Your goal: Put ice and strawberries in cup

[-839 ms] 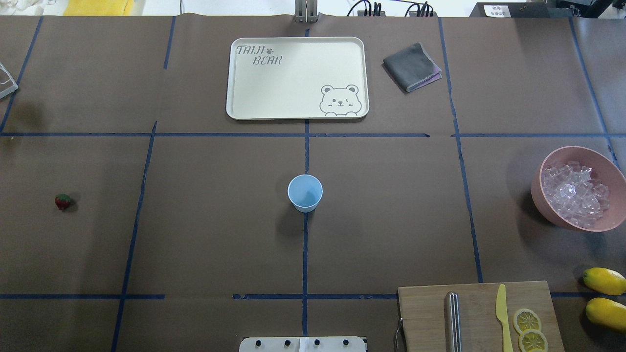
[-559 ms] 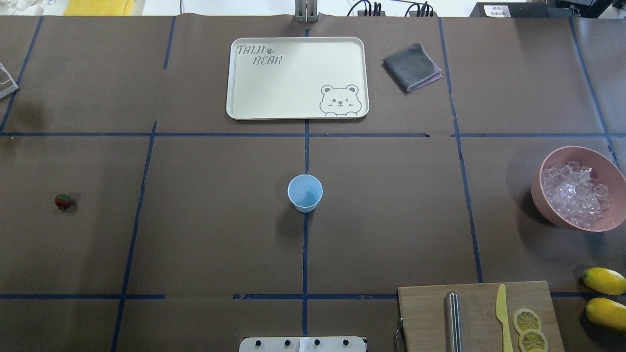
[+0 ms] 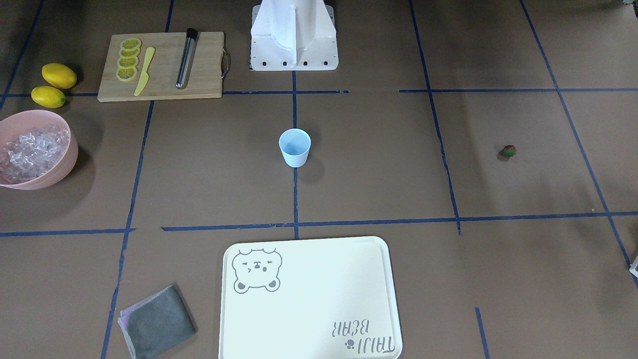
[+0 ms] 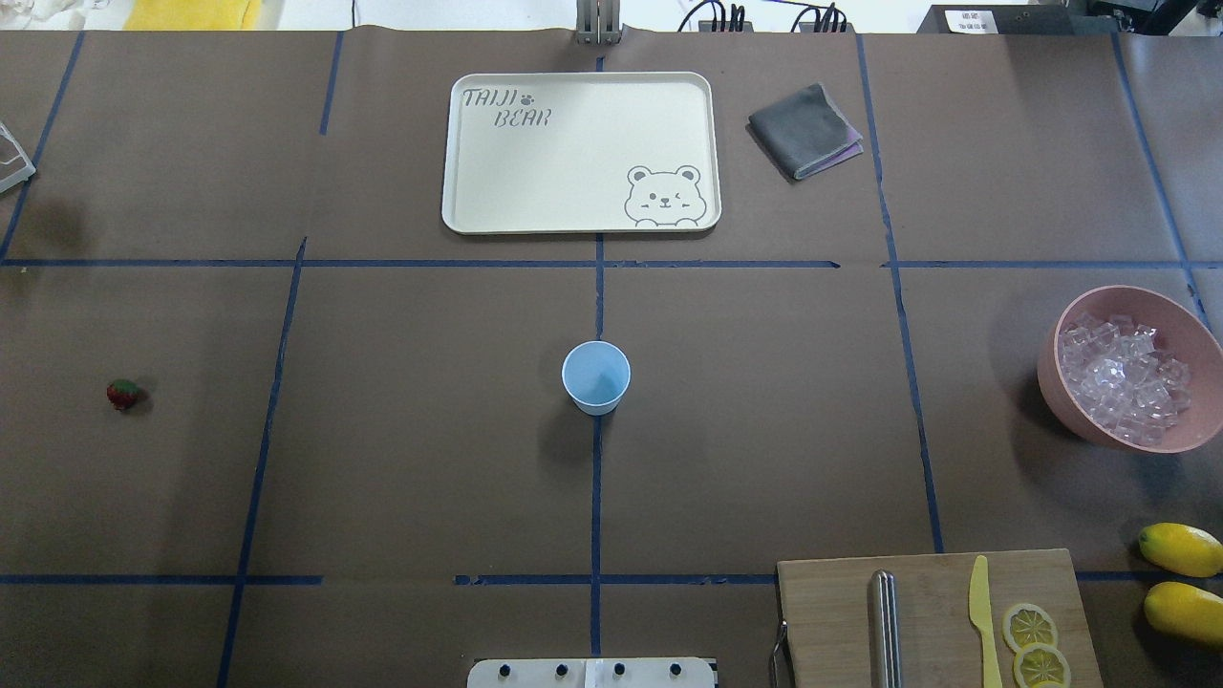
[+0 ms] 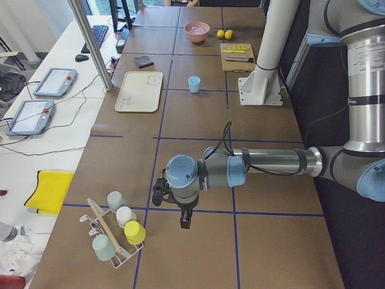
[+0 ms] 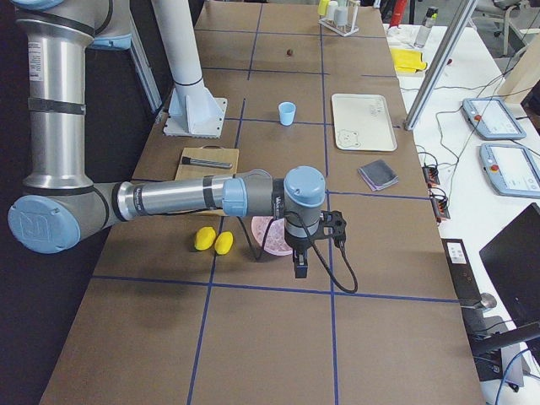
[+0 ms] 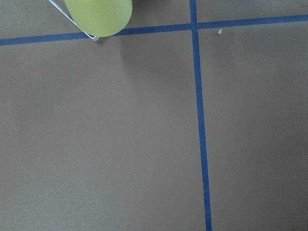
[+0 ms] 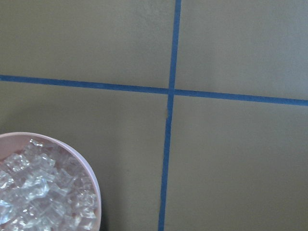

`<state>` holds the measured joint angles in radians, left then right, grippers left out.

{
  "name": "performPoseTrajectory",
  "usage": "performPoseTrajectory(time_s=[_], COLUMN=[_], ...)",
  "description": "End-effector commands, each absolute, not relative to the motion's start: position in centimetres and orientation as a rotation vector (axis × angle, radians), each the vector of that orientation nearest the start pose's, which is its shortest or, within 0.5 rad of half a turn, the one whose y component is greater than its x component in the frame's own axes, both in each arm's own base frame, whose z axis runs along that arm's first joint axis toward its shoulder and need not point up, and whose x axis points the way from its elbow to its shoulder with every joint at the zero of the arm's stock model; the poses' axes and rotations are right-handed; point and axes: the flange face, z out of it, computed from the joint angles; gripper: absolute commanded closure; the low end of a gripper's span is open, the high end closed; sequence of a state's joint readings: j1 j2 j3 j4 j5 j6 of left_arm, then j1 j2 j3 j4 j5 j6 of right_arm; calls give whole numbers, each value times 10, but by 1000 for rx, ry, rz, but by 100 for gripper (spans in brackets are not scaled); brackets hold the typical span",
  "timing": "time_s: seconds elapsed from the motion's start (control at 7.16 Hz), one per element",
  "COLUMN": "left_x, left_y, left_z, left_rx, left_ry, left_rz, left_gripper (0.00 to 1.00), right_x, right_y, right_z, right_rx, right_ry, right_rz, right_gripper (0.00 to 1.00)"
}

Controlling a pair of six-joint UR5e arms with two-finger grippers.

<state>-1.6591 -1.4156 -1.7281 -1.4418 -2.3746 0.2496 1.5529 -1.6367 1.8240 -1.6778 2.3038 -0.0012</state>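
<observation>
**Fig. Layout with nothing yet loaded.** The cup (image 4: 596, 376) stands upright at the middle of the bench (image 4: 382, 459). Its mouth is up and empty, and its long axis is vertical, tapering toward the base. The ice (image 4: 1123, 382) is heaped in a pink bowl (image 4: 1188, 320) at the robot's right end. The strawberry (image 4: 122, 393) lies alone toward the left end, well apart from the cup. The right pincer (image 6: 301, 268) hangs fingers-down just beside the bowl, and the left pincer (image 5: 185, 221) hangs likewise past the bench's left end (both show only in the side views, so whether either is released or clenched cannot be told).

The step in hand is judged to be the first pick-up. To do it well, bring the right pincer over the heap and descend onto a topmost cube. Clamp on flat opposed faces, since glassy cubes are likely to squirt out, and let go low over the cup's mouth. The berry appears to lie on its side, but it is too small to say which way its green cap points.
</observation>
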Motion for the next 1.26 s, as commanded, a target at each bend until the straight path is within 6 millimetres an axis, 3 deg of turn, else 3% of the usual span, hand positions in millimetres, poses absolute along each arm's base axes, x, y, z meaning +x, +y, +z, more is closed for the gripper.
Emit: performPoseTrajectory(time_s=[0.0,0.28,0.7,1.12], left_x=[-98,-98,-98,-98], left_y=[-409,-409,-409,-407], left_z=[661,656,657,658], left_rx=[21,30,31,29], left_ry=[811,810,810,812], left_rz=[103,107,109,113], left_gripper=[0,0,0,0], right_x=[12,-15,-69,-97], right_y=[-468,-476,-477,-466], right_z=[538,520,522,537], right_rx=[75,106,133,147], right_ry=[-745,-758,-799,-773], right_rz=[-67,-81,-39,-5], right_gripper=[0,0,0,0])
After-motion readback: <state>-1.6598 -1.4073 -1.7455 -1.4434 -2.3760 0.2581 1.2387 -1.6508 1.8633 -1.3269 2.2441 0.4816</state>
